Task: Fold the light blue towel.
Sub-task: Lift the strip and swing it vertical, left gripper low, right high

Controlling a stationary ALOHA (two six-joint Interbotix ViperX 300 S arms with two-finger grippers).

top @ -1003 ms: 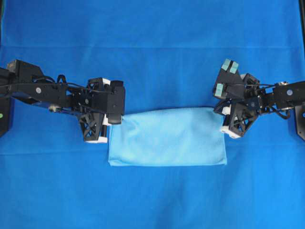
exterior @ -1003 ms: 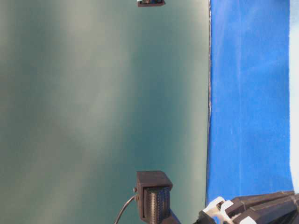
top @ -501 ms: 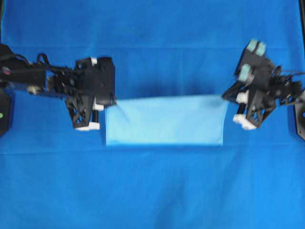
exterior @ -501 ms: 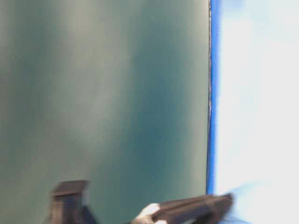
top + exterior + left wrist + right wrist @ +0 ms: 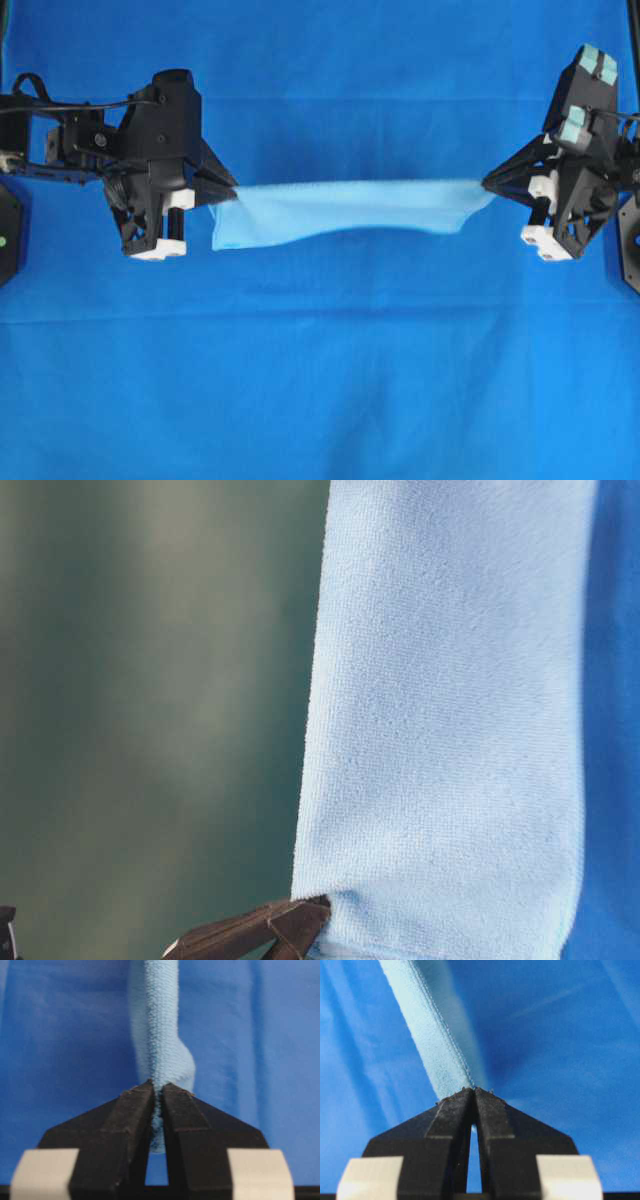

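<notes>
Though stretched between left end effector [image 5: 222, 190] and right end effector [image 5: 492, 187], each clamped shut on opposite end, towel [image 5: 340, 212] sags midspan above desk [image 5: 320, 380]: light, limp, soft; hemmed corners likely best hold.

I see bright even overhead light with a soft shadow under the light blue towel [image 5: 345, 212], sharp wrist views, and a blurry green background in my table-level view.
</notes>
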